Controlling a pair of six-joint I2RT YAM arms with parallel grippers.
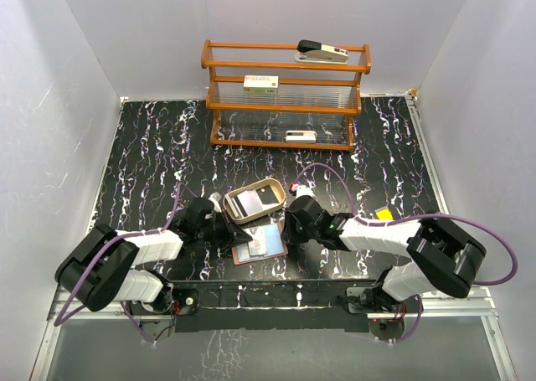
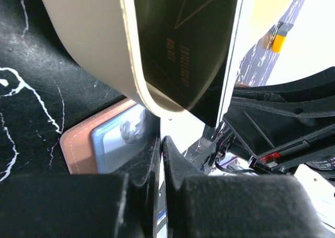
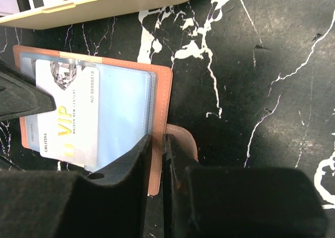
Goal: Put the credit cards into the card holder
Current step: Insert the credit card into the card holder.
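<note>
The small reddish-brown leather bifold wallet (image 3: 163, 99) lies open and flat on the black white-veined bench (image 3: 251, 91), just on the near side of the tan oval tin tray (image 3: 104, 8) and between the two arms' tips. A silvery-grey plastic card with gold "VIP" lettering (image 3: 70, 112) rests on the wallet's bluish-grey glossy pocket. Its upper end sits under a pocket band and its lower end reaches towards the wallet's near rim. In the right wrist view the card's long axis runs up and down the frame, parallel to the wallet's stitched right edge. One short end points at the tray, and the lettering runs along the length. The left gripper (image 2: 160, 144) comes in from the card's left side. Its fingers are pressed close, with a thin pale sliver in the slit that looks like the card's edge held flat. The right gripper (image 3: 158, 141) sits at the wallet's right edge beside the leather strap tab. Its fingers are drawn together but for a narrow slit, and whether leather lies in that slit I cannot tell. A white card (image 1: 247, 203) and a dark card (image 1: 266, 195) lie side by side in the tray.
</note>
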